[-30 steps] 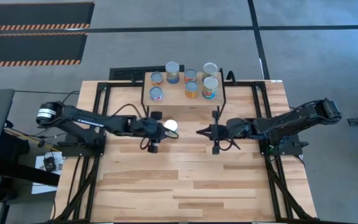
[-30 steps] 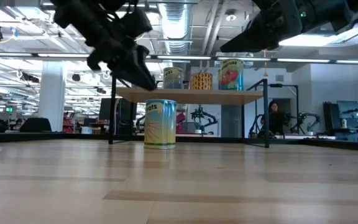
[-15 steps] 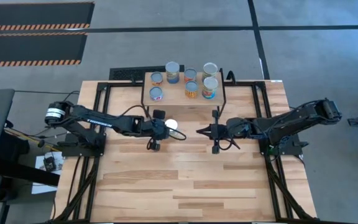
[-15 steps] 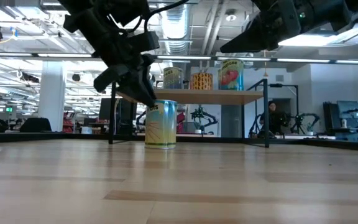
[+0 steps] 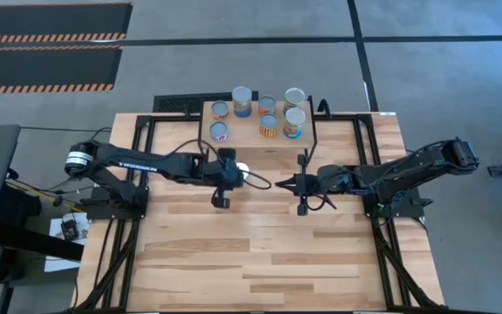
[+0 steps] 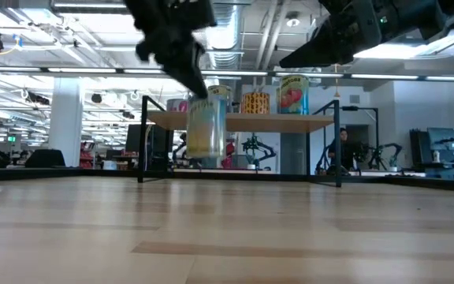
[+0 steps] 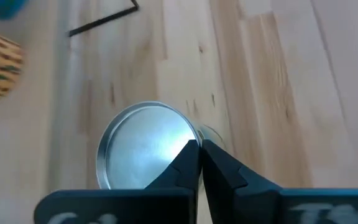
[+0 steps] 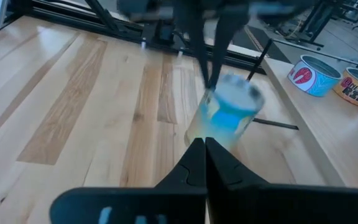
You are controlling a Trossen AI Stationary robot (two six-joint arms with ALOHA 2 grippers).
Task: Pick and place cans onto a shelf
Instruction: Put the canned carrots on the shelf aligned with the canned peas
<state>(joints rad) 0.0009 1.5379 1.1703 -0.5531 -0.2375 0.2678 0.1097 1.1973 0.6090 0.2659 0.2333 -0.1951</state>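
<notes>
Above tabletop, pale-labelled can (image 6: pixel 206 126) (silver top), lifted

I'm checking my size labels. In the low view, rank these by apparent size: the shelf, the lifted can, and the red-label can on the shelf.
1. shelf
2. lifted can, held by the left end effector; it is nearer the camera, so its lead is unsure
3. red-label can
The right end effector hangs idle, raised.
</notes>
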